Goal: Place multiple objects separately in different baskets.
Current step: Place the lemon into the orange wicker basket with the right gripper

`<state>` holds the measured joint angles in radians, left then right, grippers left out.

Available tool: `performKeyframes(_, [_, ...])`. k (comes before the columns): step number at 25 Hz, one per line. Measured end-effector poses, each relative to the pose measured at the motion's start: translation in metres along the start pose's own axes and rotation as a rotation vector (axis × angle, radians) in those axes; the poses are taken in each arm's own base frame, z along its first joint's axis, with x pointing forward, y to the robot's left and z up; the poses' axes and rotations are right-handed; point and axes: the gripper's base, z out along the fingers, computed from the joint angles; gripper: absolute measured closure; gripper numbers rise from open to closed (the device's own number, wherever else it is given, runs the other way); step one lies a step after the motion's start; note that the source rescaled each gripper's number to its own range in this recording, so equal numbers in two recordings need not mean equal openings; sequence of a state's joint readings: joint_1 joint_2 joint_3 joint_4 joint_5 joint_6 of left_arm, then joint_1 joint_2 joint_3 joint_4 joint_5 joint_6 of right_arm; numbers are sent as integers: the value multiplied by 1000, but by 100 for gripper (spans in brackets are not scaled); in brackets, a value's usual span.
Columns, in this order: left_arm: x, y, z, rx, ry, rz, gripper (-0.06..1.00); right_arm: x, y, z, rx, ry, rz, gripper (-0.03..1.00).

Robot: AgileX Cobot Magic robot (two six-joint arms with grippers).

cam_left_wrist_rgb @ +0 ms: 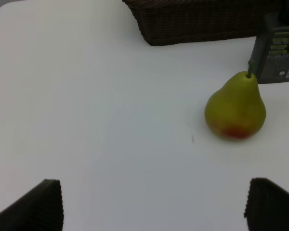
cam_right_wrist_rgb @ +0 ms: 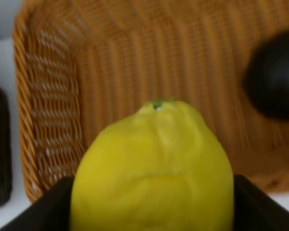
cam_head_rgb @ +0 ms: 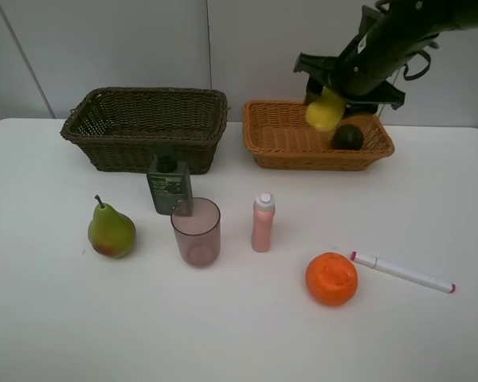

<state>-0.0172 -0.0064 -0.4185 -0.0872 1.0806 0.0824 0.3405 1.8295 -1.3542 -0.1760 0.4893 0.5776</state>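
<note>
Bench (cam_head_rgb: 48, 318) white, carried everything. Dark brown basket (cam_head_rgb: 143, 155) sat at the back edge, left of middle, with nothing visible inside. Tan basket (cam_head_rgb: 303, 157), shallower, sat beside it at the back edge, right of middle, with a gap between the two. Right gripper (cam_head_rgb: 327, 107) hung over the tan basket, jaws pinching the lemon (cam_right_wrist_rgb: 154, 168) from both sides, lemon clear of the basket floor. Left gripper (cam_left_wrist_rgb: 154, 207) was spread wide and empty above bare bench near the left edge, pear ahead of it and apart from the fingers. Pump bottle (cam_head_rgb: 169, 187), dark green, stood upright just in front of the dark basket. Pink cup (cam_head_rgb: 196, 232) stood upright, mouth up, just in front of the pump bottle. Pear (cam_head_rgb: 111, 231) stood upright left of the cup. Orange (cam_head_rgb: 331, 278) lay toward the front right, marker just beside it. Small pink bottle (cam_head_rgb: 263, 224), white cap, stood upright right of the cup. Dark round fruit (cam_head_rgb: 348, 137) lay inside the tan basket at its right end. Marker (cam_head_rgb: 402, 272), white, lay flat toward the right edge.
</note>
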Motion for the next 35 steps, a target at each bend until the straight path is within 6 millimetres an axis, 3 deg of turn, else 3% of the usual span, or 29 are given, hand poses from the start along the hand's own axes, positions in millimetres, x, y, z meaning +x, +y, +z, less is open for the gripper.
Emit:
performKeyframes(7, [0,0,0,0,0,0,-6,-11,7,12,-66,-159,-121,39])
performKeyframes(16, [0,0,0,0,-1,0,-6,12,0,72,-57,-99,-157,39])
performKeyframes(20, [0,0,0,0,-1,0,-6,19,-1,87,-59,-92,-187,39])
performKeyframes(35, [0,0,0,0,-1,0,-6,17,-4,90,-68,-112,-184,39])
